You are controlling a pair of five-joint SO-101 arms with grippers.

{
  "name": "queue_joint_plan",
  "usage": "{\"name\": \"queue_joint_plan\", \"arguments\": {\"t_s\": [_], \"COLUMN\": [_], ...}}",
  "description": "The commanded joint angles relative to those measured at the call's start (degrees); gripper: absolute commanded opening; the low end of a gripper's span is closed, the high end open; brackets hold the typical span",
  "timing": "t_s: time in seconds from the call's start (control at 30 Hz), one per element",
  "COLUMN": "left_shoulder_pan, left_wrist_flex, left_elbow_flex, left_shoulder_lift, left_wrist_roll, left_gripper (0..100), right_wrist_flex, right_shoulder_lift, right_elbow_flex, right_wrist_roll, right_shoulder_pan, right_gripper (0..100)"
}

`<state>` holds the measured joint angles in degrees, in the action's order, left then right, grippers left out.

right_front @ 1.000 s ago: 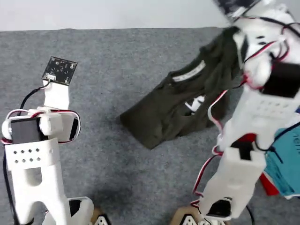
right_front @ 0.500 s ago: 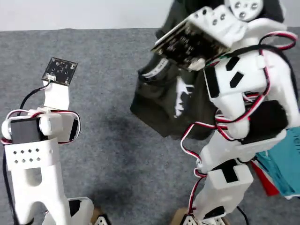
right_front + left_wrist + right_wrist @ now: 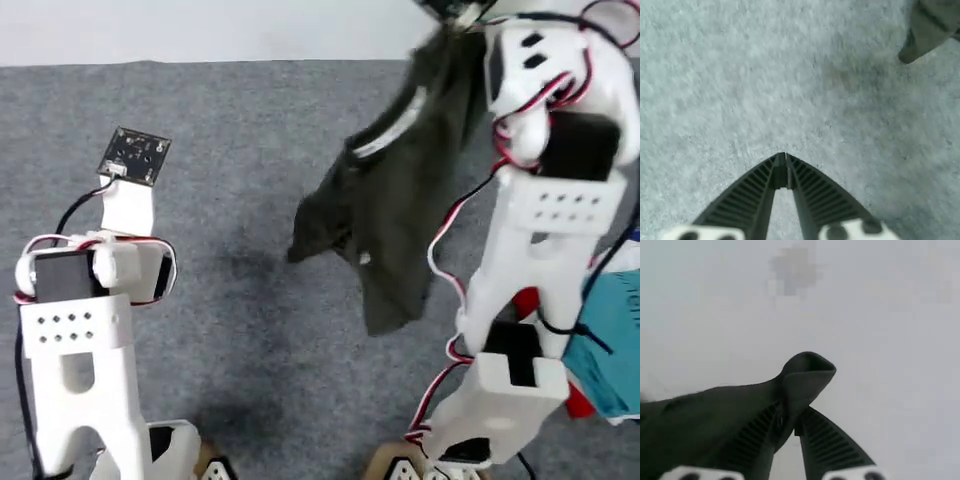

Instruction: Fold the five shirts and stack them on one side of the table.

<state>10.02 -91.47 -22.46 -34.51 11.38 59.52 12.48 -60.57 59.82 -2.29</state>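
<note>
Hanging from the right claw [image 3: 790,412], the dark green shirt [image 3: 395,210] is pinched at a fold of cloth high over the far right corner of the counter [image 3: 220,130]. Its body droops from there toward the middle, collar band showing pale. Whether the lowest tip touches the grey surface cannot be told. The left claw [image 3: 785,160] is closed on nothing, its tips met above bare counter toward the near left, with a corner of the shirt [image 3: 930,25] well apart from it. A teal garment [image 3: 615,340] and a red one [image 3: 570,390] lie bunched at the right edge, beside the right arm's base.

The step in hand looks like bringing this shirt out to be spread, with no fold begun. Next the cloth likely needs lowering onto the open middle so it lands flat, not in a heap. The left claw would probably have to open and take a free corner to pull it smooth
</note>
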Motion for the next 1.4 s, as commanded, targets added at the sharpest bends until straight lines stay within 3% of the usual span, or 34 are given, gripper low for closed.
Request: {"name": "queue_joint_plan", "arguments": {"t_s": [0.0, 0.3, 0.47, 0.83, 1.03, 1.37], "left_shoulder_pan": [-0.79, -13.36, -15.82, -23.82, -27.60, -32.35], "left_wrist_flex": [4.92, 19.96, 24.88, 18.02, 12.40, 3.25], "left_elbow_flex": [-0.22, -0.31, 4.97, 44.79, 68.00, 102.64], "left_shoulder_lift": [-0.44, 0.44, 13.45, 52.66, 72.70, 97.32], "left_wrist_roll": [-0.26, -0.53, -0.53, -0.44, -0.44, -0.44], "left_gripper": [1, 10, 12, 17, 19, 19], "right_wrist_flex": [3.56, 11.47, 11.47, 11.56, 13.23, 18.59], "right_shoulder_lift": [-1.98, -1.80, -1.80, -1.71, -2.15, -2.42], "right_elbow_flex": [6.07, 12.31, 12.57, 12.57, 12.57, 12.22], "right_wrist_roll": [0.70, 0.70, 0.70, 0.00, -5.80, -9.32], "right_shoulder_pan": [-2.68, -1.01, -1.45, -2.24, -2.15, -1.89], "right_gripper": [1.0, 1.0, 1.0, 1.0, 1.0, 1.0]}}
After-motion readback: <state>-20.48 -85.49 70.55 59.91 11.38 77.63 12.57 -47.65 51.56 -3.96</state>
